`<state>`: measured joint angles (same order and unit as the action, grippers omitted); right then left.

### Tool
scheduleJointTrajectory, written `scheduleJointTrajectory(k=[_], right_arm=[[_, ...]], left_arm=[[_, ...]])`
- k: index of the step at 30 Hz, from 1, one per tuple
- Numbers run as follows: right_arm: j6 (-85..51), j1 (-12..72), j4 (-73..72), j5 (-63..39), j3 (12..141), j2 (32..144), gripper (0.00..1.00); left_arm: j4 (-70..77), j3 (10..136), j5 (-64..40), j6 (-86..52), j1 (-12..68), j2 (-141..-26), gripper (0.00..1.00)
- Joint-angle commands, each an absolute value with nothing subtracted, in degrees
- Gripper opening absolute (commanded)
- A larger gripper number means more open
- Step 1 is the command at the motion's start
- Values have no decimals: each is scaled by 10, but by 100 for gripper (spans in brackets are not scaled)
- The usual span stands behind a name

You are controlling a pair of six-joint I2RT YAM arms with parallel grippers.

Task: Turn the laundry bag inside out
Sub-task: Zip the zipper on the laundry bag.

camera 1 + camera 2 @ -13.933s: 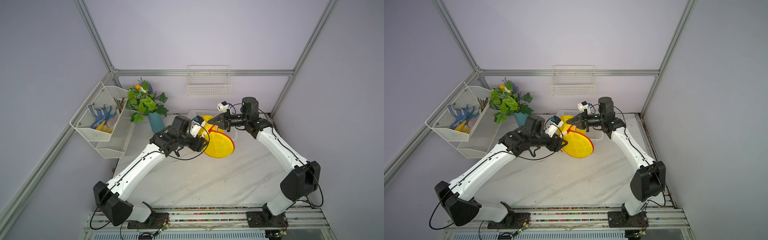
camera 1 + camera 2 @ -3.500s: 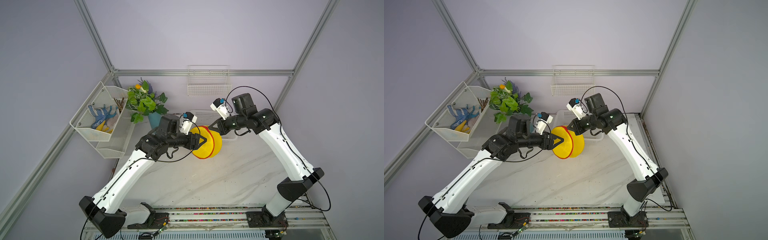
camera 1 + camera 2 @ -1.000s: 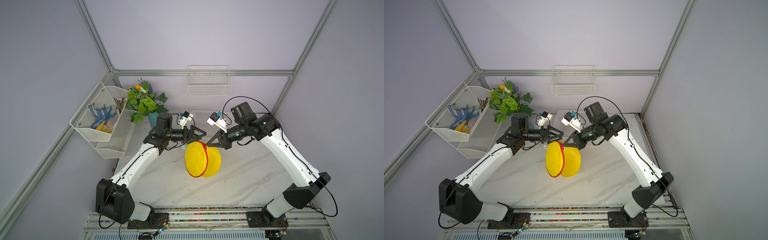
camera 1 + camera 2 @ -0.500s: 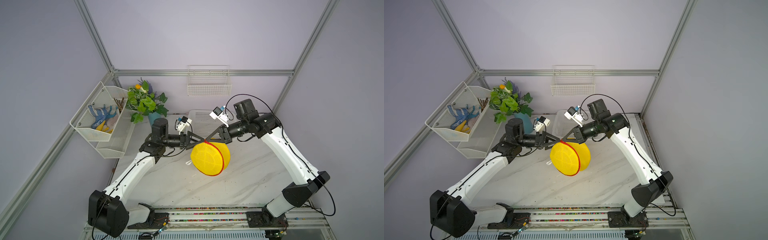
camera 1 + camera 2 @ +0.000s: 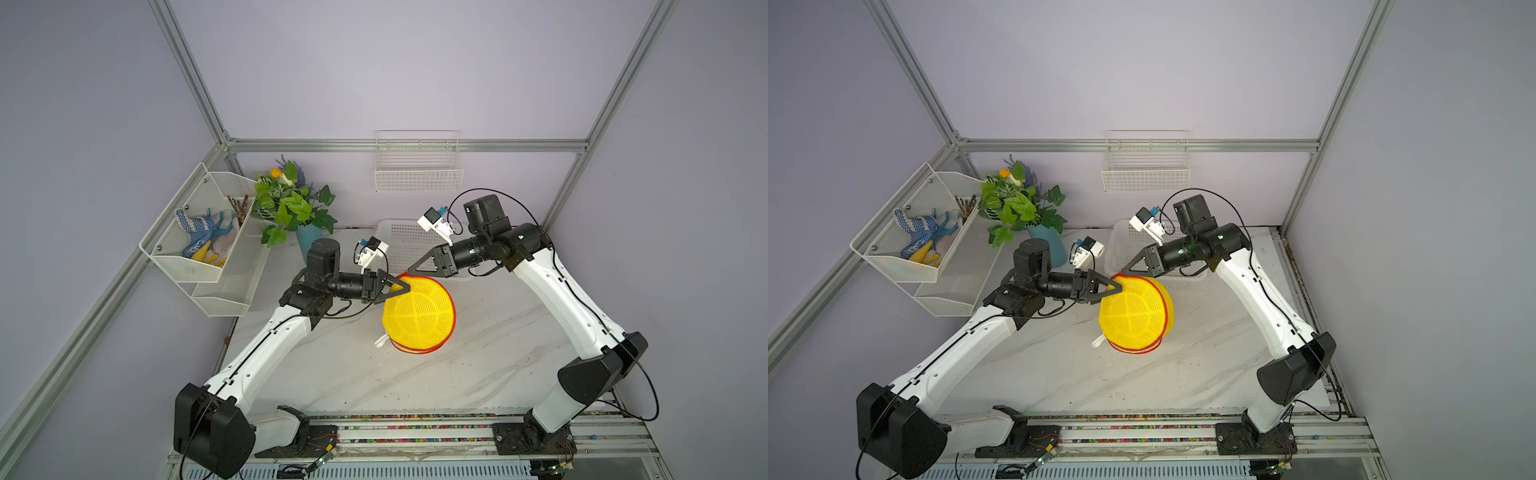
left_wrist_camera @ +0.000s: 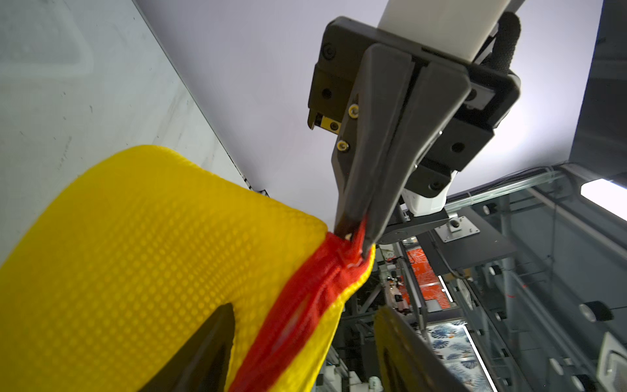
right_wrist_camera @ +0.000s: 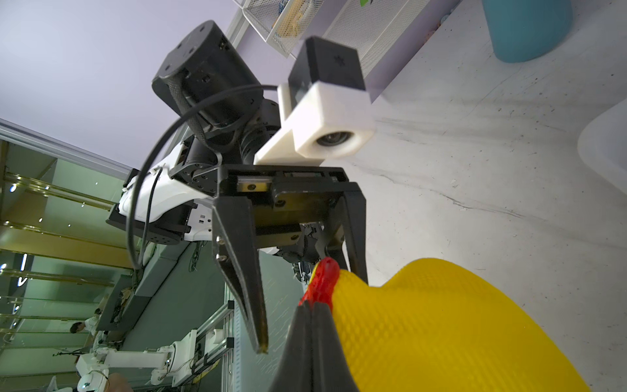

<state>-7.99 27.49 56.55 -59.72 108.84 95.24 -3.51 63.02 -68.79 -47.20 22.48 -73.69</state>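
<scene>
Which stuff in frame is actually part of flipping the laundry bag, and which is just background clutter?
In the job: yellow laundry bag; right gripper, shut on its red trim; left gripper, jaws apart at the bag's edge.

Just lying about: white basket; potted plant; wall rack with gloves; wire shelf on the back wall.

Lilac walls (image 5: 374,62), aluminium framing (image 5: 407,145) — white marbled tabletop (image 5: 374,374), 1 wire basket (image 5: 419,183) hung behind.

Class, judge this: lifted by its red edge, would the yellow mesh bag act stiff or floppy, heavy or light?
Probably soft but springy: the bag holds a dome while the right gripper pinches its bunched red trim. Likely light: thin open mesh.
</scene>
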Motion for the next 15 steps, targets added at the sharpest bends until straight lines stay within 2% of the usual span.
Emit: scheduleJointTrajectory(k=[1,6,9,15], right_arm=[[-101,273,538,-609,1093,954,0],[-105,271,545,-604,1087,951,0],[-108,262,556,-591,1076,946,0],[-141,217,600,-523,1060,953,0]], left_arm=[[-64,651,-696,-441,235,-761,55],[-152,714,-665,-371,241,-792,16],[-246,758,-620,-295,241,-800,2],[-307,820,-574,-248,226,-796,0]])
